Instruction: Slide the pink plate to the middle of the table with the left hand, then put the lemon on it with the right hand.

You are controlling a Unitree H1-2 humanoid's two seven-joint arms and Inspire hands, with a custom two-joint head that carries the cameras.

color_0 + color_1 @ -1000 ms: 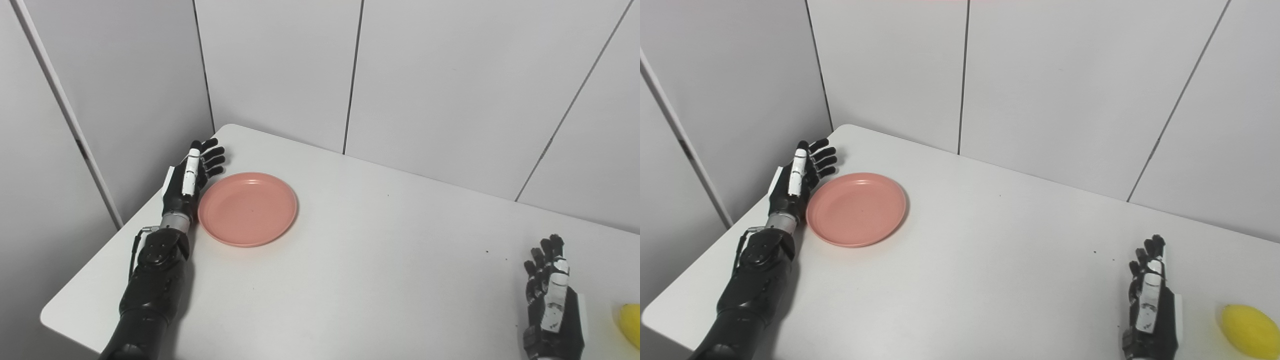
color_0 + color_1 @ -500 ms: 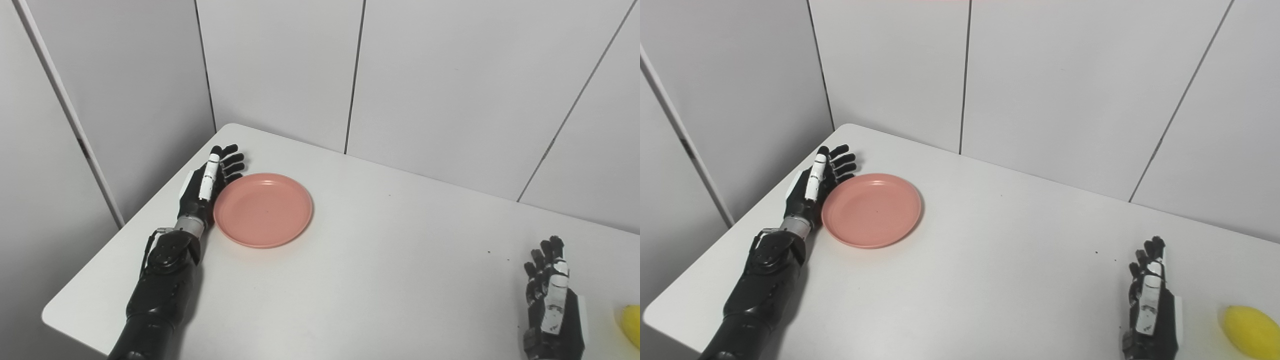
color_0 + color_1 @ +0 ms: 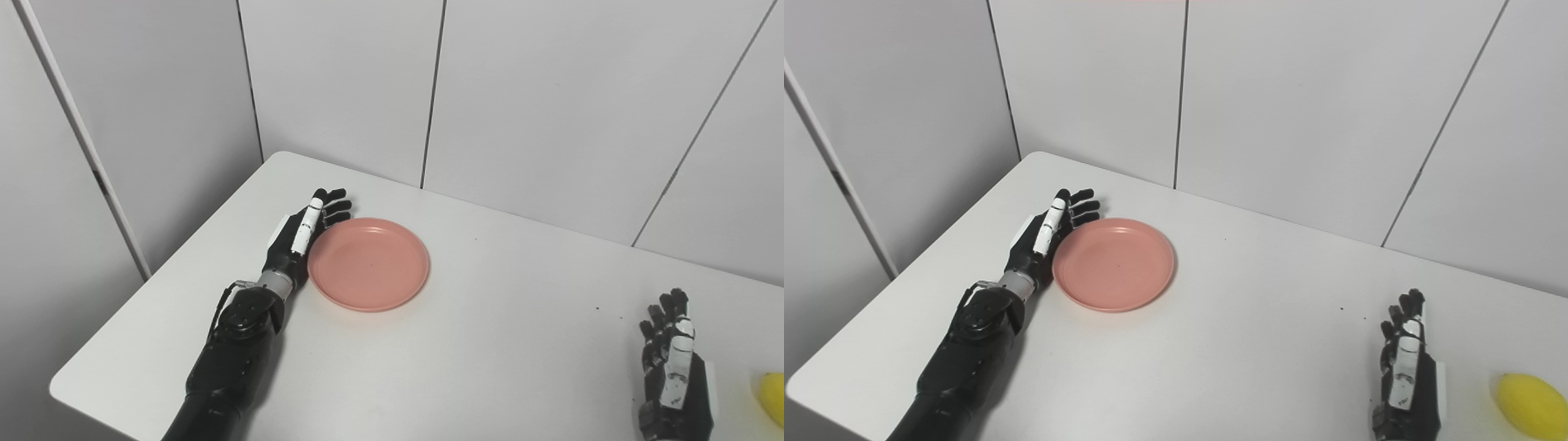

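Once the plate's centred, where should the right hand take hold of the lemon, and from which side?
Probably across the lemon's narrow middle, coming from its left and above: it lies on its side just right of the open right hand, long axis slanting toward the table's near-right.

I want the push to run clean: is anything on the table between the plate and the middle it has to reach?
Nothing visible. The left hand is against the plate's left edge, and the table to its right is bare up to the middle. The right hand and the lemon sit far off at the right.
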